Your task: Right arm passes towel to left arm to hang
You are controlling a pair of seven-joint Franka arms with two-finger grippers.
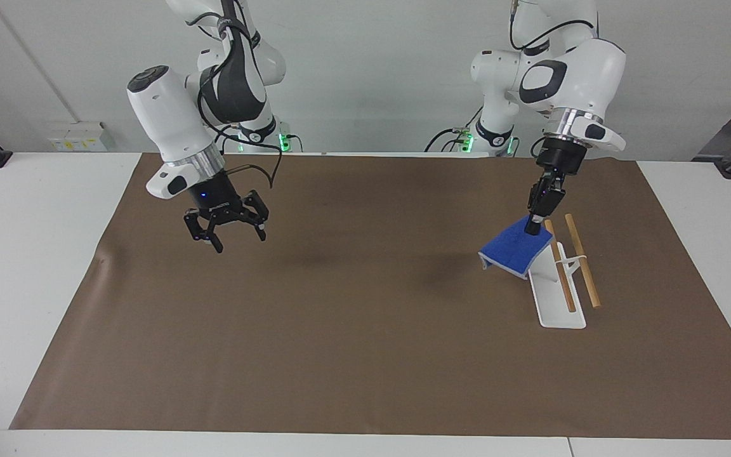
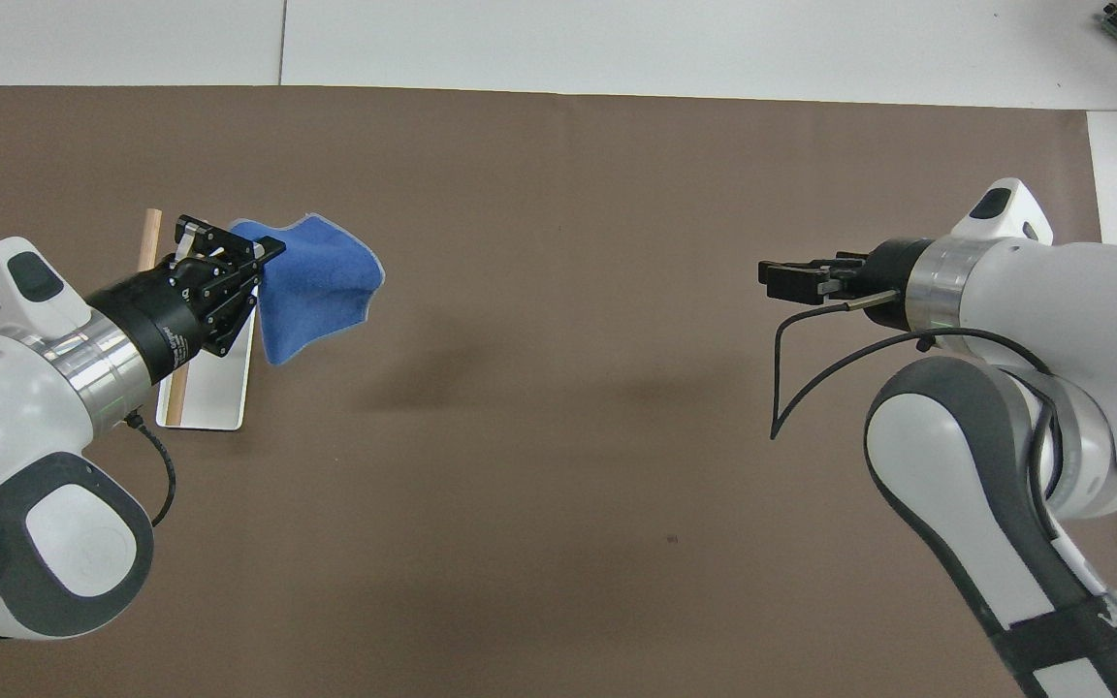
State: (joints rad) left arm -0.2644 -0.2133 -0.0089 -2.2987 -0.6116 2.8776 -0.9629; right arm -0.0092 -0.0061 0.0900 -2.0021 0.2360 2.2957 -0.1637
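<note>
The bright-blue towel (image 1: 513, 252) (image 2: 316, 286) hangs folded from my left gripper (image 1: 533, 227) (image 2: 258, 250), which is shut on its upper corner. It is up in the air, beside the white rack base (image 1: 556, 295) (image 2: 214, 388) and the rack's two wooden rods (image 1: 572, 260). In the overhead view parts of both rods show and the left hand covers the rest. My right gripper (image 1: 226, 233) (image 2: 780, 279) is open and empty, raised over the mat at the right arm's end of the table.
A brown mat (image 1: 365, 355) covers most of the white table (image 1: 29, 254). The towel rack is the only object standing on it, at the left arm's end.
</note>
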